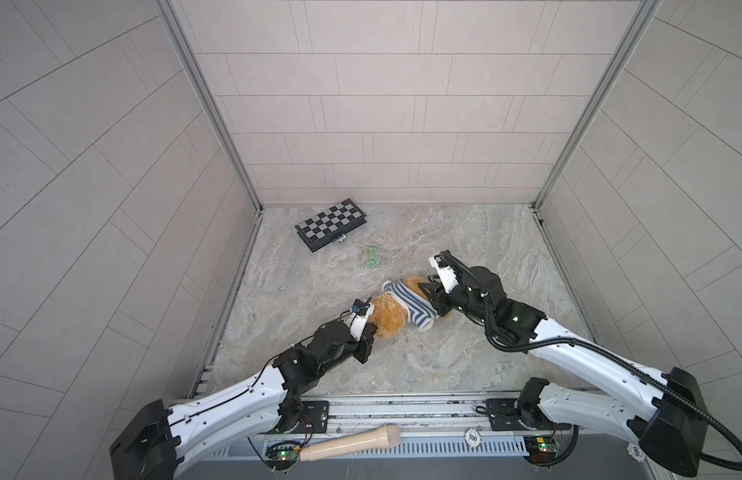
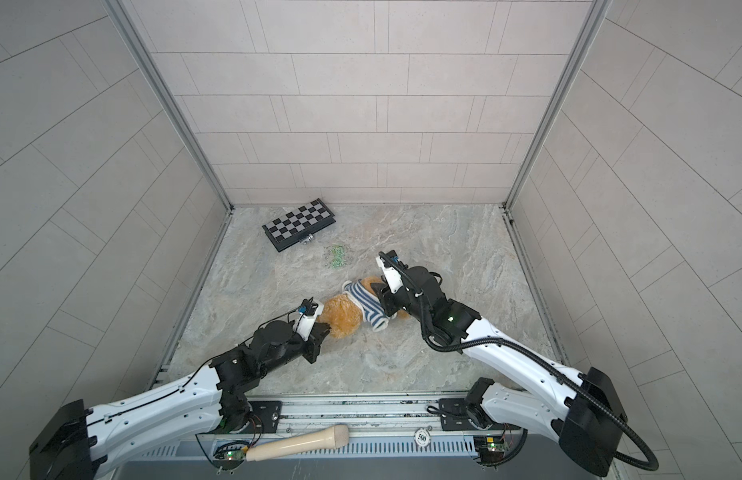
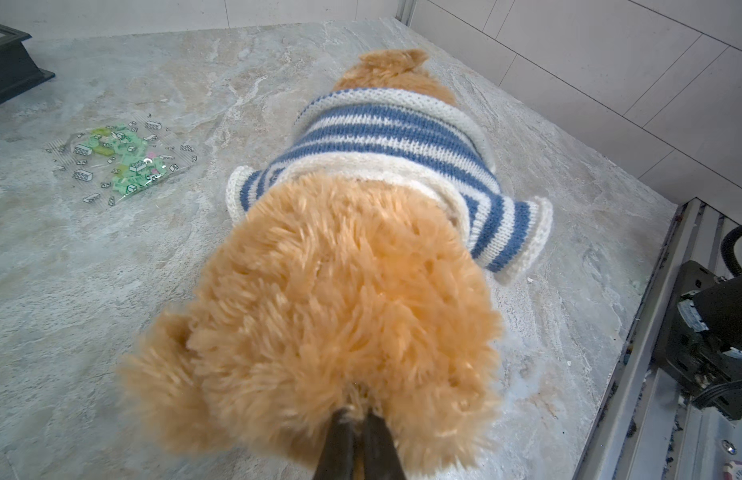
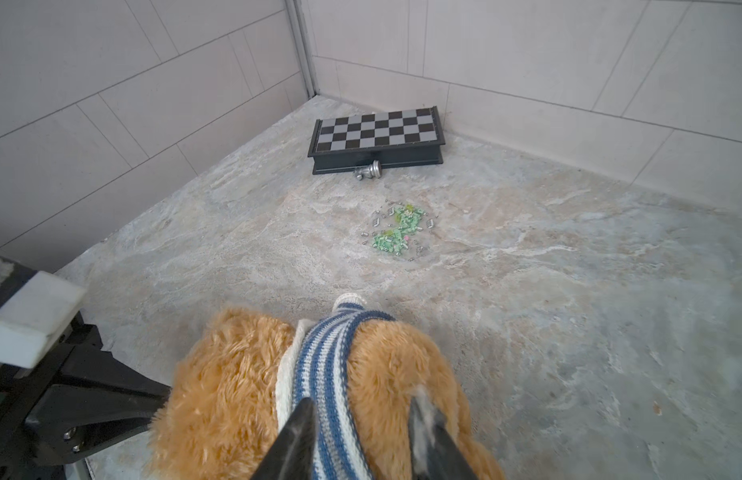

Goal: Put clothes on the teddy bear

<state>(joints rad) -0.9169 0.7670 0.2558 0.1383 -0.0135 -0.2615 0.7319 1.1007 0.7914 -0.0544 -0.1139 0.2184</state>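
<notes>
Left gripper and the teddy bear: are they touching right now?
Touching. The left wrist view shows the left gripper shut, its tips buried in fur of the teddy bear.

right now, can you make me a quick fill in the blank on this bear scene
The fluffy golden-brown teddy bear wears a knitted sweater striped blue and ____.
The left claw is ____ on the bear's fur, jaws together.
The right claw, by contrast, is ____.
The small bricks in the clear plastic bag are mostly ____.
Missing words: white; shut; open; green.
</notes>
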